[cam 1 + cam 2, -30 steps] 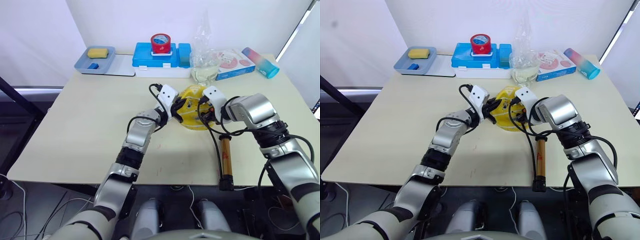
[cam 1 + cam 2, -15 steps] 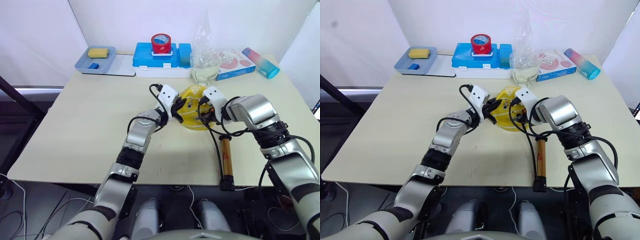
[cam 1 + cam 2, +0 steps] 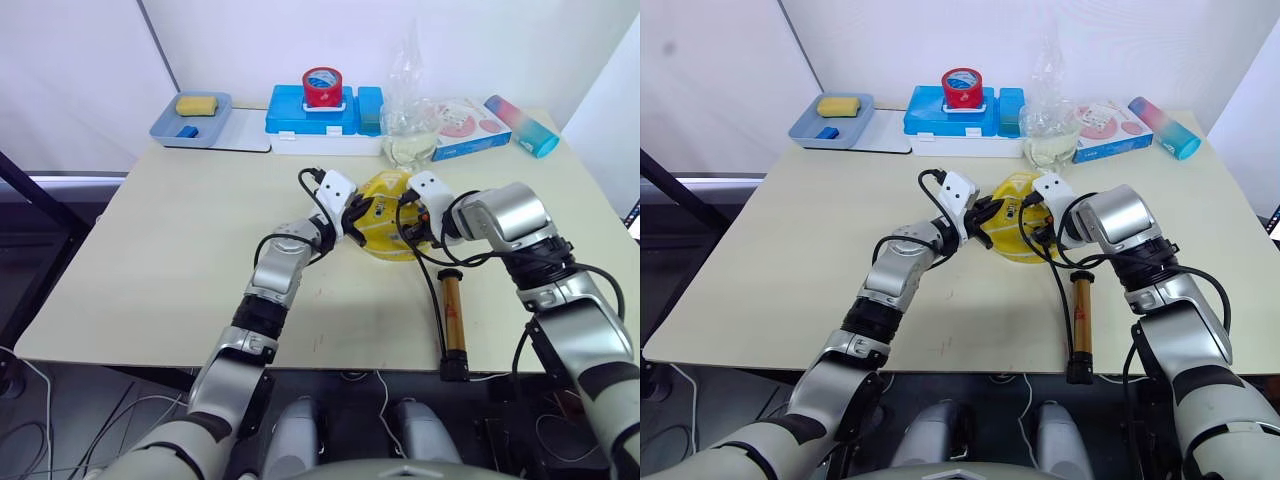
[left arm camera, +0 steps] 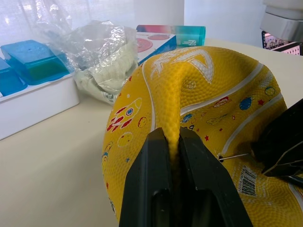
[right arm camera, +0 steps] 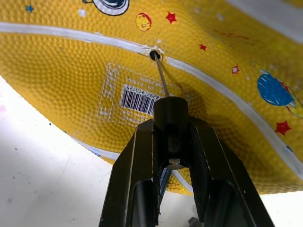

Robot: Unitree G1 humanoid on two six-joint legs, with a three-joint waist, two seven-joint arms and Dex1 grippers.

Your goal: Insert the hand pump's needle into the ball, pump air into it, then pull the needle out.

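The ball, yellow and partly collapsed, lies mid-table. My left gripper is shut on a raised fold of the ball, with the rubber pinched between its fingers. From the ball's right side, my right gripper is shut on the needle's black fitting. The needle has its tip in the valve hole beside a barcode label. The hand pump lies flat near the table's front edge. Its black hose runs up to the right gripper.
Along the back edge stand a grey tray with a yellow sponge, a blue box topped by a red tape roll, a clear plastic bag, a pink-and-white box and a teal-pink tumbler.
My right forearm has shifted slightly. Both grippers keep their holds at the ball, and the ball and pump have not moved.
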